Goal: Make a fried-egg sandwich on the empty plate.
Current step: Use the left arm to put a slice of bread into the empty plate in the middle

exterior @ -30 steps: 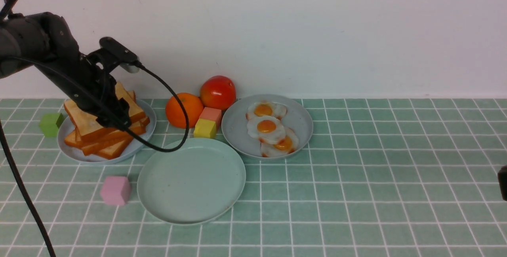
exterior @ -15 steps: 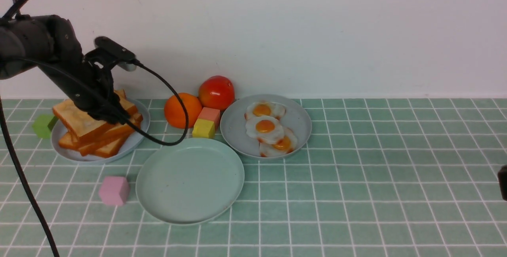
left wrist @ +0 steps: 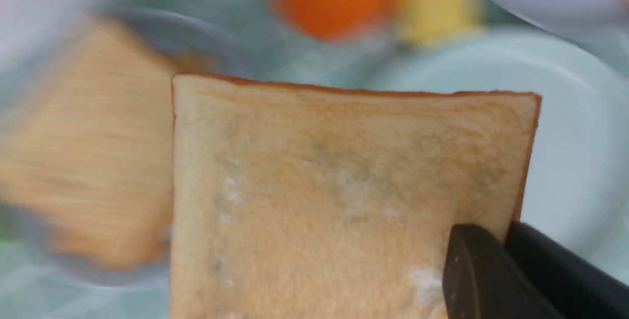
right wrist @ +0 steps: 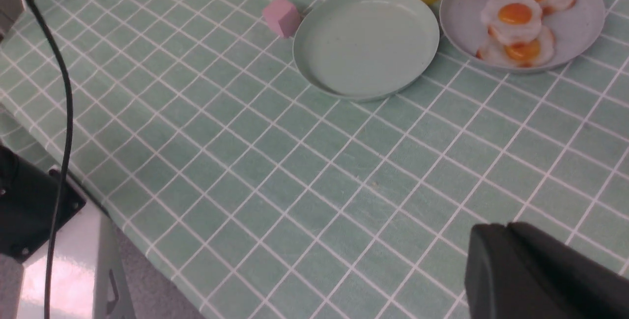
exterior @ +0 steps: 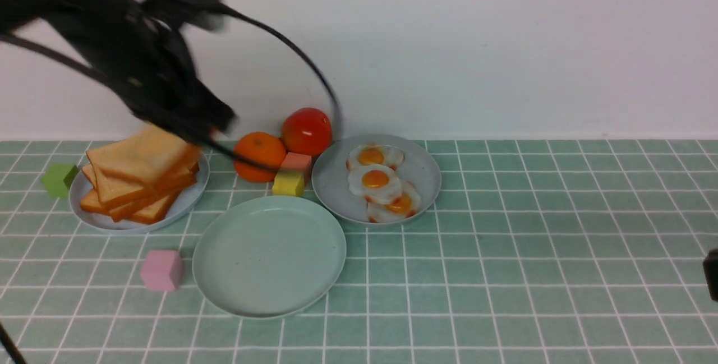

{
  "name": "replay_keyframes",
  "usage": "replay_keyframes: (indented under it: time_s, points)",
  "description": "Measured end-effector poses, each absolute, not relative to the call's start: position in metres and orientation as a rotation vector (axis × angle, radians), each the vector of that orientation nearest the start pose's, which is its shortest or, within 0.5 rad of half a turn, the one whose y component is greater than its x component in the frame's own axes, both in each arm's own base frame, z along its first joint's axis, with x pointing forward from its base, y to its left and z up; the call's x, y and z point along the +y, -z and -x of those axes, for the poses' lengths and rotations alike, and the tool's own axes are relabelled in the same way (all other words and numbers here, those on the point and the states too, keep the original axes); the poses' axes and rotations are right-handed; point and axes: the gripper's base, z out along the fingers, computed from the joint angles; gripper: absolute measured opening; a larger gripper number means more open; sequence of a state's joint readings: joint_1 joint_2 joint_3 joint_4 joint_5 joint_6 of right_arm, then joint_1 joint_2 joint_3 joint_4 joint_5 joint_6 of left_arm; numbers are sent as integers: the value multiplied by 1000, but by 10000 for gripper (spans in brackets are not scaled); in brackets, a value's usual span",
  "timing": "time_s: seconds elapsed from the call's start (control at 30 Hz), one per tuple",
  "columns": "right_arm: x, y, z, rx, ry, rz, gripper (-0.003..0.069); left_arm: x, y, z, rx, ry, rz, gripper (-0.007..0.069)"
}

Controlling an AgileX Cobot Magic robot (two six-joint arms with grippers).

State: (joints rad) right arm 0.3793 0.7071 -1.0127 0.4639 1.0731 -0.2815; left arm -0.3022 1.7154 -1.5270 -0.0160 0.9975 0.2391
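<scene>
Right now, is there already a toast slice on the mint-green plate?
No, the mint-green plate is bare in the front view, with nothing lying on it.

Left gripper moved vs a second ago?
Yes. The left gripper has risen off the toast stack and swung right, toward the orange, with a toast slice clamped in it.

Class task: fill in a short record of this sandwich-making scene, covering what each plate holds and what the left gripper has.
Mint-green plate: empty
Left gripper: shut on a toast slice, in the air
Left grey-blue plate: toast stack
Right grey-blue plate: three fried eggs
Sandwich: not yet begun
</scene>
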Motion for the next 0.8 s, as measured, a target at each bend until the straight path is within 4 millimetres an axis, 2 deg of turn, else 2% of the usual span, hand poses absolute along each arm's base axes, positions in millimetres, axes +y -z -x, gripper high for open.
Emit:
replay_keyframes:
  time_s: [0.07,0.1,0.13,0.17,0.23,0.27,0.33,0.6,0.77,0.8]
  points:
    - [71,-402,-80,2110,-631,694,42,-127,-297,-344,2611,53,-764,28]
    - [71,-402,-80,2117,-631,699,42,-147,-273,-333,2632,48,-853,28]
    - [71,-401,-79,2119,-631,700,42,-151,-268,-331,2629,49,-873,28]
    - [71,-401,-79,2123,-632,703,42,-164,-252,-326,2613,38,-934,28]
    - [71,-401,-79,2128,-632,707,42,-181,-235,-323,2568,22,-1007,28]
    - [71,-401,-79,2128,-632,707,42,-181,-233,-323,2571,18,-1010,28]
    - [71,-400,-78,2136,-633,712,42,-194,-220,-327,2507,-3,-1065,28]
    - [72,-399,-75,2160,-669,731,51,-201,-188,-340,2464,-77,-1135,31]
    - [72,-399,-76,2160,-669,728,106,-201,-186,-340,2468,-82,-1140,137]
    - [73,-399,-78,2154,-668,720,141,-201,-186,-340,2467,-82,-1140,200]
